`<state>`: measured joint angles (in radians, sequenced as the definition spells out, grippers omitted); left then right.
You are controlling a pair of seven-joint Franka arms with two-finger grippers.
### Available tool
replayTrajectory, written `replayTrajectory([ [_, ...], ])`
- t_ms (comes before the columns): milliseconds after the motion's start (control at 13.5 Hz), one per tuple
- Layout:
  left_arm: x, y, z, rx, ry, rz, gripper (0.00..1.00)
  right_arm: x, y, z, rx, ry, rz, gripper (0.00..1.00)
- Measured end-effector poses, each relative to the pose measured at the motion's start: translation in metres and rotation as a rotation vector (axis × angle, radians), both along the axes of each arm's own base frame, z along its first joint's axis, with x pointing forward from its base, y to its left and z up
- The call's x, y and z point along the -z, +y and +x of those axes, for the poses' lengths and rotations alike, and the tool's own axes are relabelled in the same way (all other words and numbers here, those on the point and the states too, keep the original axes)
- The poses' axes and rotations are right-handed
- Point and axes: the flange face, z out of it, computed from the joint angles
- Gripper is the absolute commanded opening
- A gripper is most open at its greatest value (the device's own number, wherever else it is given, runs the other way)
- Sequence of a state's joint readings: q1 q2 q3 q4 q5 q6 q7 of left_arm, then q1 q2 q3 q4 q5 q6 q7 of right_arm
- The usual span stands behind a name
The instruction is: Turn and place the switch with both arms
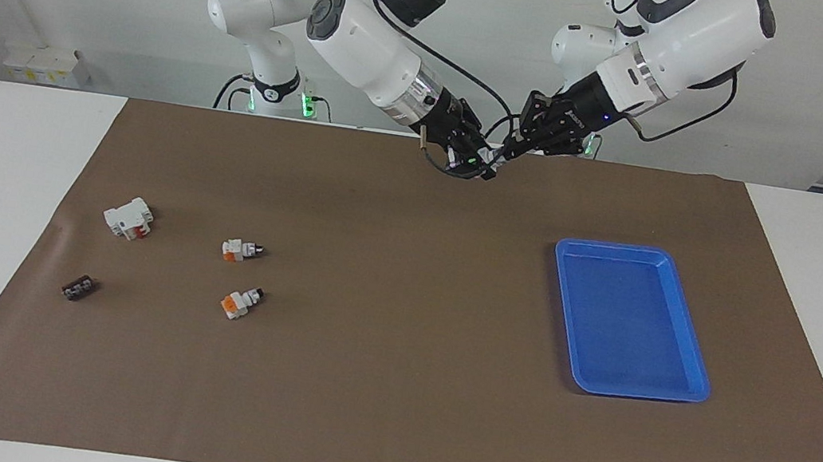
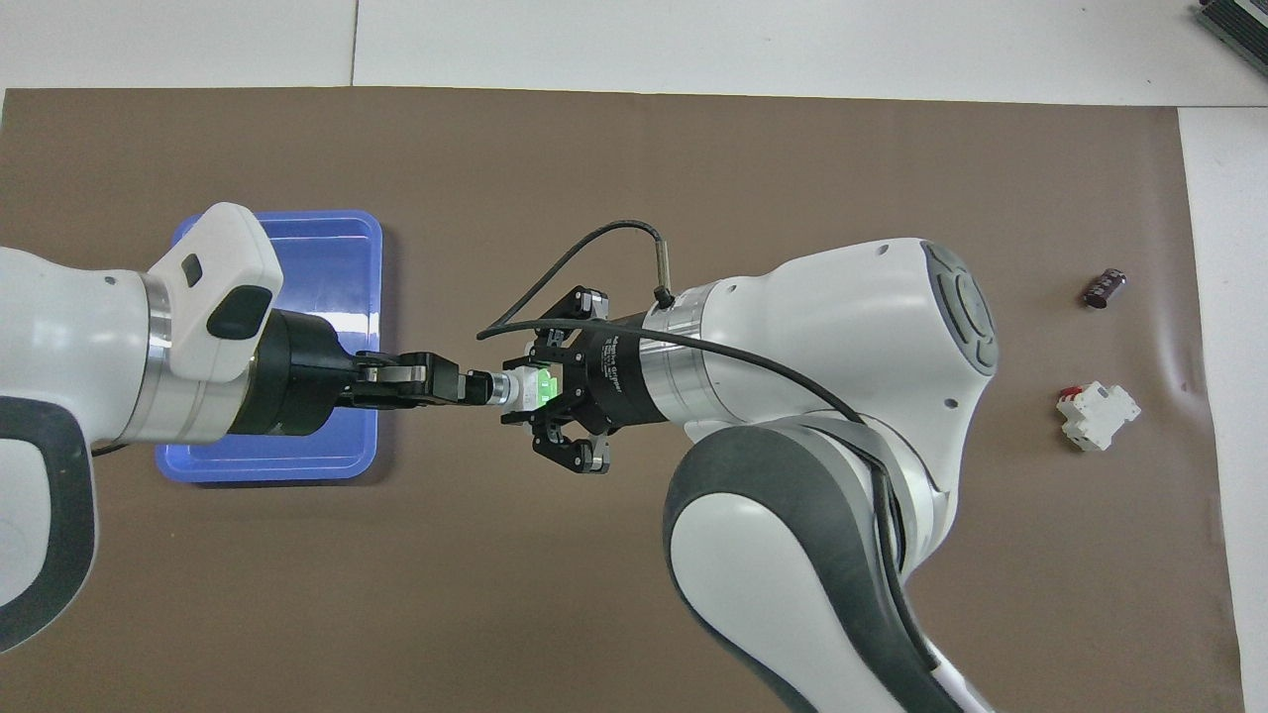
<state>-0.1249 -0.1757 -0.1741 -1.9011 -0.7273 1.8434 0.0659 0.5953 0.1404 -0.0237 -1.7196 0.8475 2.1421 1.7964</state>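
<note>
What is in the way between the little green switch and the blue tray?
The left gripper. The switch is up in the air, gripped by both the left gripper and right gripper. The left gripper's fingers and wrist lie between it and the blue tray, which has nothing in it.

Small white lettering stands on the black collar of the right gripper (image 2: 540, 391), and similar lettering on the left gripper (image 1: 513, 147), near its wrist. Both are too small to read. No other text shows.
</note>
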Motion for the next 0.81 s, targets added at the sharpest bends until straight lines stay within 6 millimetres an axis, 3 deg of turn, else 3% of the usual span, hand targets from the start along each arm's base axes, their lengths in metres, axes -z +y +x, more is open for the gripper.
replayTrajectory([
  [813,-0.0053,-0.0007,-0.0047,0.647,-0.472,0.044,0.00,0.0012,0.0074,-0.0050,-0.017,0.006,-0.001,0.00],
])
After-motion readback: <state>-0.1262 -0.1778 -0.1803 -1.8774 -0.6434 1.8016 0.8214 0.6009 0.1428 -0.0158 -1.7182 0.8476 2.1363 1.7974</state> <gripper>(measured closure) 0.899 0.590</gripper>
